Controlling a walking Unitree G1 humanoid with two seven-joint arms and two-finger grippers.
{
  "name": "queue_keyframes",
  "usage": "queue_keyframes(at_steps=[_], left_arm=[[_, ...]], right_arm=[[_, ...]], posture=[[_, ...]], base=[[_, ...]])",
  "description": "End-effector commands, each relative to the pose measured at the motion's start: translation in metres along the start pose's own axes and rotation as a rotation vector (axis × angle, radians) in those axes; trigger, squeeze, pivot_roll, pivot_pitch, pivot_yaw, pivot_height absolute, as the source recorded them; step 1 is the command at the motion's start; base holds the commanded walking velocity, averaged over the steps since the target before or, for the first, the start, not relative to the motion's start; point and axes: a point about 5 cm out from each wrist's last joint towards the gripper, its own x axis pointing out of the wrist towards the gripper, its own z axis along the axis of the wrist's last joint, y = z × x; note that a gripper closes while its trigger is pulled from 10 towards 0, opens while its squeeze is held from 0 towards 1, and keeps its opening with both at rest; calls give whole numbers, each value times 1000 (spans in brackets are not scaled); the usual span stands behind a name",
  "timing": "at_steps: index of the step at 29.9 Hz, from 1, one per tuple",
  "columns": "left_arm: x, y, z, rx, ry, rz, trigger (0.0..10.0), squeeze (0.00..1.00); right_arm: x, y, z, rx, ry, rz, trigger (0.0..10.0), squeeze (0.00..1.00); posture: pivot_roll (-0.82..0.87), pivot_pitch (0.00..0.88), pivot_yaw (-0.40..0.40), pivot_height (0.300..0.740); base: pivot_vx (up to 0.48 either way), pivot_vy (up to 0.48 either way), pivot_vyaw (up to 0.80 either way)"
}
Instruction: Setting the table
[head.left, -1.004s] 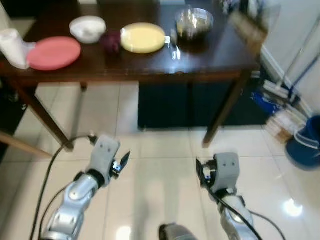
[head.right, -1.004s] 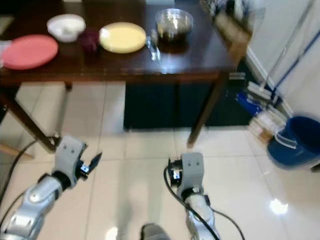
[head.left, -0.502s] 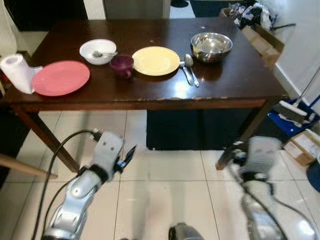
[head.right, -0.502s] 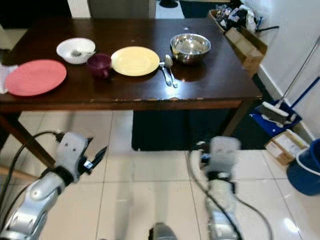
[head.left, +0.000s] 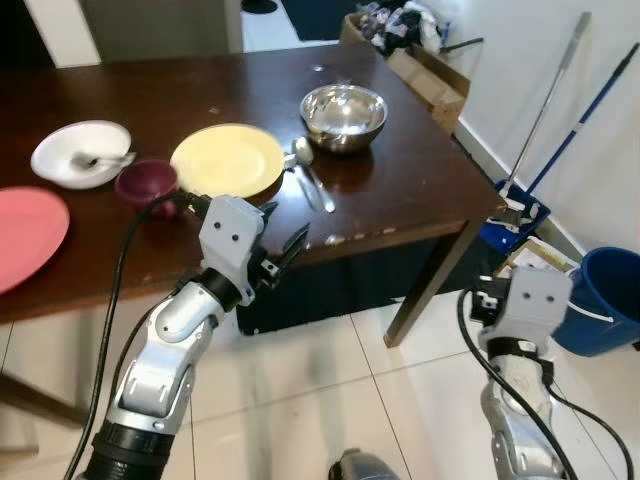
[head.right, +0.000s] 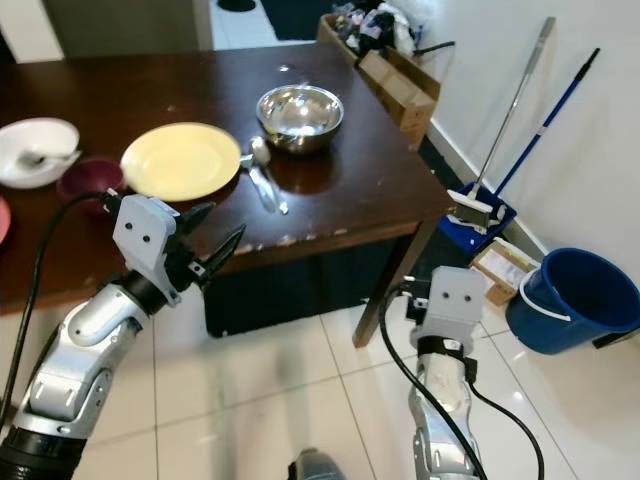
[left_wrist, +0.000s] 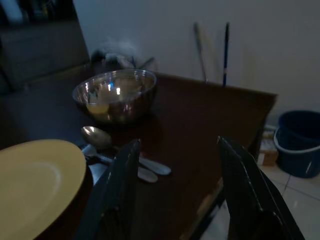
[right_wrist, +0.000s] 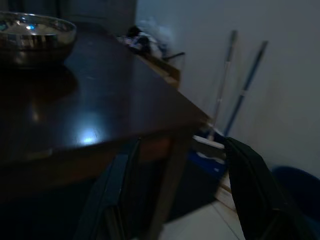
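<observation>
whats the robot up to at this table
The robot stands at a dark wooden table, setting it. Its left gripper, fingers open and holding nothing, is raised at the table's near edge, toward the yellow plate and the spoon and fork beside the steel bowl. The right gripper is open, low beside the table corner.

A home dining area: a dark wooden table (head.left: 420, 190) with plates and bowls stands on glossy floor tiles (head.left: 330, 370), a blue bucket (head.right: 575, 300) and mops (head.left: 545, 120) against the wall.

Left gripper (head.left: 283, 238), apparently spread, beside table (head.left: 420, 185)
</observation>
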Motion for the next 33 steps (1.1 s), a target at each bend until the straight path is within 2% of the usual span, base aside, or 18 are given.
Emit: queue_keyframes(at_steps=[1,9,12,17,18,20,25,27,29,33], left_arm=[[-1,-2,-2,-2,15,0,10000,561],[-9,3,-7,-6,57,41,10000,549],[-13,4,-10,-8,81,53,10000,420],[-19,3,-12,5,107,20,10000,353],[-21,3,-13,19,121,7,10000,310],[-23,3,-14,33,129,-4,10000,306],[-32,9,-19,89,200,3,10000,314],[-35,10,-21,74,216,5,10000,314],[-32,17,-19,95,215,46,10000,322],[-30,20,-17,111,217,57,10000,318]], right_arm=[[0,1,2,-1,-2,8,10000,0],[6,15,16,66,-20,102,10000,0],[9,17,22,95,-31,112,10000,0],[8,17,28,165,-39,123,10000,0],[8,17,28,175,-27,147,10000,0],[7,18,28,186,-19,171,10000,0],[2,27,32,207,12,338,10000,0],[2,28,33,187,16,369,10000,0],[4,34,35,182,43,453,10000,0],[6,37,33,169,82,481,10000,0]], posture=[[-171,63,65,740],[-167,70,61,740],[-165,73,57,740],[-166,76,57,740],[-166,77,56,740],[-166,77,56,740],[-168,84,56,740],[-168,84,56,740],[-168,87,54,740],[-161,90,47,740]], base=[[480,0,0],[463,0,0],[105,0,660],[0,0,313],[0,0,0],[0,0,0],[0,0,0],[0,0,0],[0,0,0],[0,0,0]])
